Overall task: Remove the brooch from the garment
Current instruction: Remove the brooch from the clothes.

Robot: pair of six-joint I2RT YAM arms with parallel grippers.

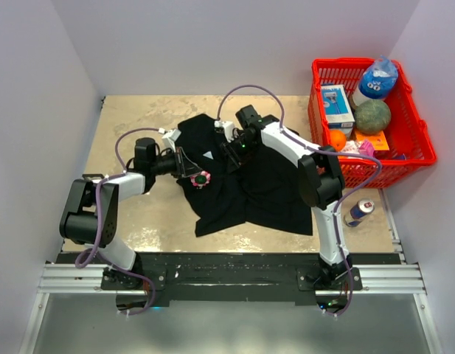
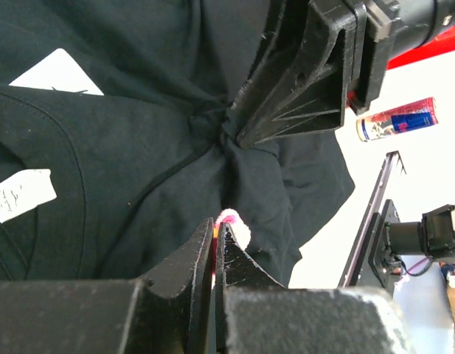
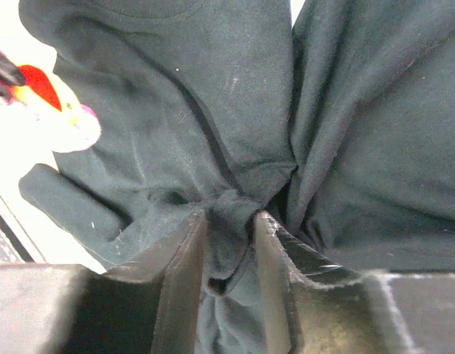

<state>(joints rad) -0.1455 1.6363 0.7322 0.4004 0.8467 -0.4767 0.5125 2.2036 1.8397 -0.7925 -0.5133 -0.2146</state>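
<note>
The black garment point(image 1: 264, 184) lies crumpled mid-table. The brooch point(image 1: 201, 178), a small pink, red and yellow bead cluster, sits at its left part. My left gripper point(image 1: 194, 174) is shut on the brooch; in the left wrist view its pink edge point(image 2: 238, 225) shows just past the closed fingertips point(image 2: 226, 240). My right gripper point(image 1: 233, 151) is opening at a bunched fold of the garment point(image 3: 227, 228), a little right of the brooch. The brooch also shows at the upper left of the right wrist view point(image 3: 54, 110).
A red basket point(image 1: 419, 158) with a bottle, a box, a melon and an orange stands at the right. A blue drink can point(image 1: 359, 212) lies near the garment's right edge. White walls close in the tan table point(image 1: 139, 118).
</note>
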